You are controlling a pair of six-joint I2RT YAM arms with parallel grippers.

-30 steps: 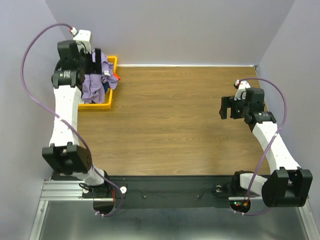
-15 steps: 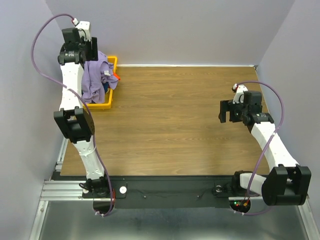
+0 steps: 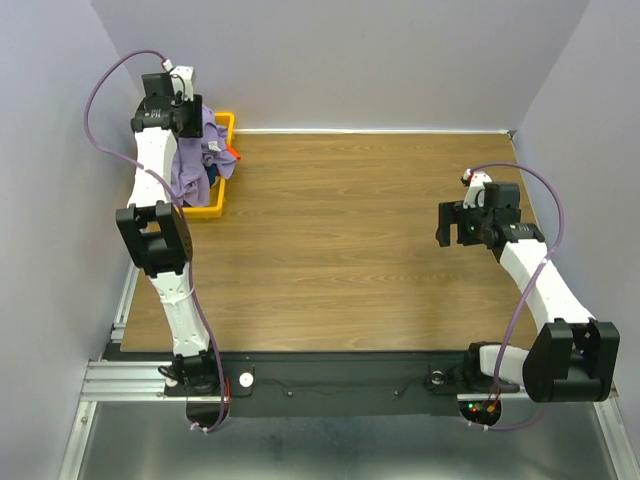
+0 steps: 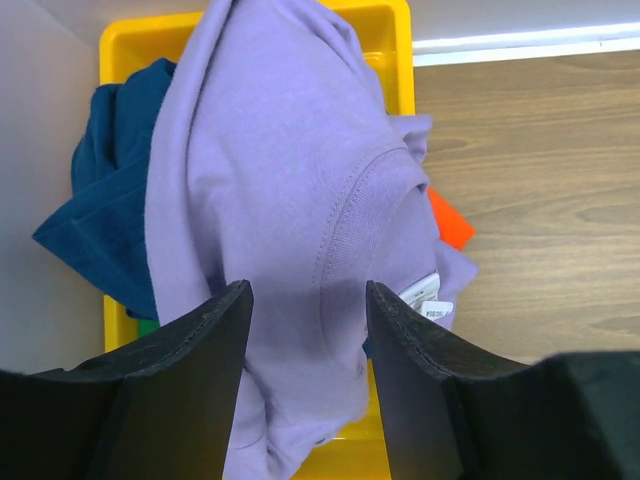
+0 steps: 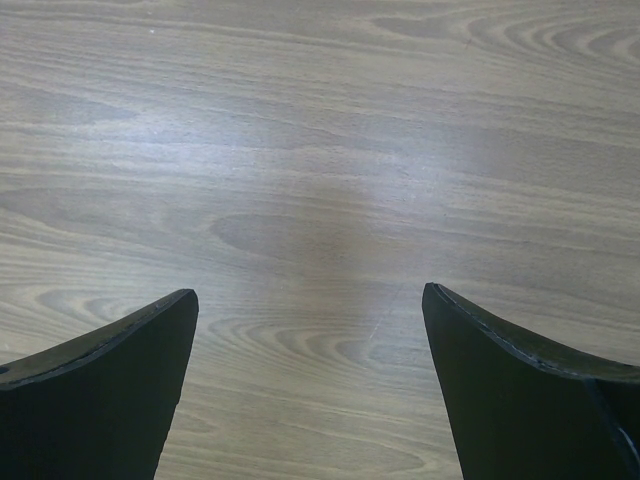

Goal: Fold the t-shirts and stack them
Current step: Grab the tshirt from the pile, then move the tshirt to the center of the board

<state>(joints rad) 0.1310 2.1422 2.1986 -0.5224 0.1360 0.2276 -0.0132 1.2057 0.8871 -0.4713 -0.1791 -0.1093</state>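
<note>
Wood-grain brown laminate covers the tabletop (image 3: 350, 230), and plain pale lilac-grey walls (image 3: 350, 60) close it in on three sides. A yellow bin (image 3: 200, 210) sits in the far left corner, against the left wall.

A lavender shirt (image 4: 290, 180) is heaped over the bin, rising above its rim and spilling past its right side, with a white label (image 4: 428, 297) showing near its collar. Left of it in the bin lies a navy shirt (image 4: 110, 190). An orange-red shirt (image 4: 450, 222) pokes out over the bin's right edge onto the wood. A scrap of green shirt (image 4: 148, 325) peeks from under the navy one.

The left tool (image 4: 305, 290) is right above the bin, its fingers partly apart with lavender cloth filling the gap. I cannot tell whether they actually pinch it.

The right tool (image 5: 310, 295) is far to the right of the bin, spread wide over bare wood and holding nothing.
</note>
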